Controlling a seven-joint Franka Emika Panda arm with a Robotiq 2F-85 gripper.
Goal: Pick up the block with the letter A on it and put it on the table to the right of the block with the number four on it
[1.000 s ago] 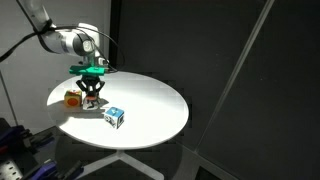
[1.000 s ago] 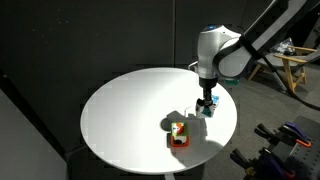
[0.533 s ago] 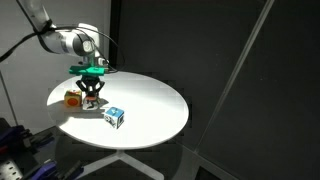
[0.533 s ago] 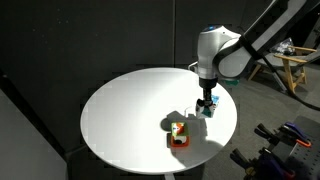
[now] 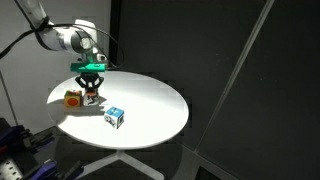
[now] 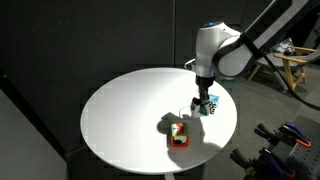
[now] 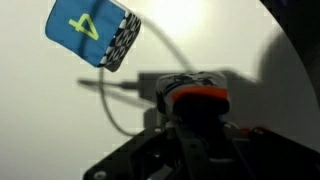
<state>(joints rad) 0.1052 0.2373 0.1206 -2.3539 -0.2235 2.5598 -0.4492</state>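
Observation:
The block with the letter A [image 5: 92, 97] sits between the fingers of my gripper [image 5: 92, 93], well above the table [image 5: 150, 100]. The gripper is shut on it. In the wrist view the block [image 7: 193, 94] shows a reddish face between the dark fingers of the gripper [image 7: 193, 104], with its shadow on the table [image 7: 230, 40]. The block with the number four [image 5: 115, 117] is light blue and white and rests on the table a little away from the gripper. It also shows at the upper left of the wrist view [image 7: 92, 35] and beside the gripper [image 6: 204, 100] in an exterior view [image 6: 212, 109].
An orange-and-yellow cube [image 5: 73, 98] stands on the table close to the gripper, on the side away from the blue block; it also shows in an exterior view [image 6: 178, 134]. The table edge [image 6: 232, 125] is near. A cable's shadow crosses the wrist view.
My gripper has risen a little, and the block between its fingers has come up with it. The blue block and the orange cube have not moved.

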